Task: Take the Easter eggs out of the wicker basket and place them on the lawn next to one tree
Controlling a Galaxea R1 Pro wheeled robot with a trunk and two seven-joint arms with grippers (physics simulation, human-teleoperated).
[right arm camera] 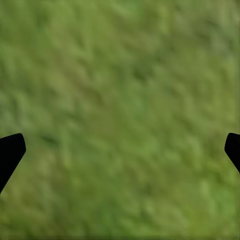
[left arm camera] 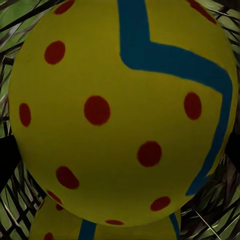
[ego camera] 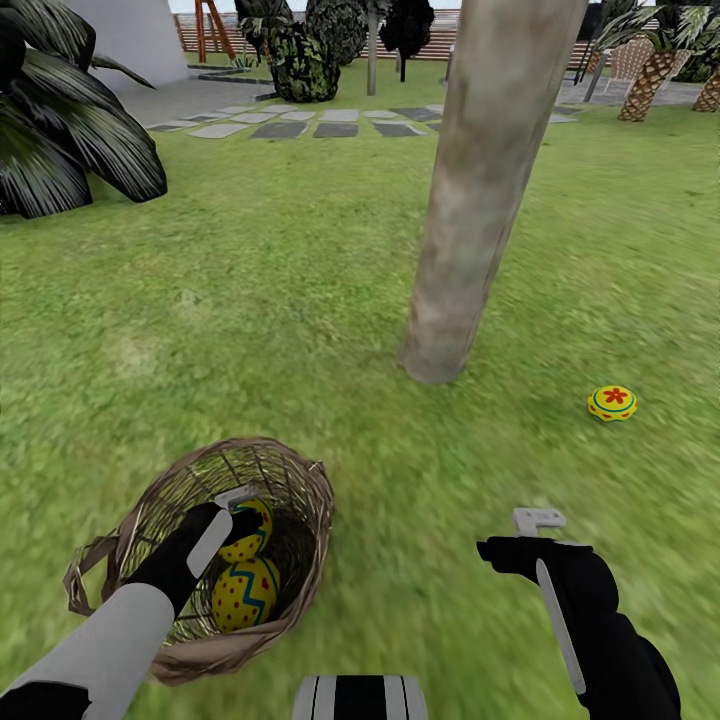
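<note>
The wicker basket [ego camera: 300, 480] stands on the lawn [ego camera: 250, 300] at the lower left, with two yellow eggs in it. My left gripper [ego camera: 238, 517] reaches into it, open, its dark fingertips [left arm camera: 7, 159] on either side of the upper egg [ego camera: 254, 534] [left arm camera: 120, 110]. The other egg [ego camera: 245, 592] [left arm camera: 100, 229] lies just below it. A third egg [ego camera: 612, 402] rests on the grass right of the bare grey-brown tree [ego camera: 480, 200]. My right gripper [ego camera: 505, 548] hangs open over bare grass [right arm camera: 120, 115].
Dark palm fronds [ego camera: 60, 130] spread at the far left. Grey stepping stones [ego camera: 320, 125] cross the back, with bushes [ego camera: 300, 60], a brown fence and a scaly-trunked palm [ego camera: 645, 85] beyond.
</note>
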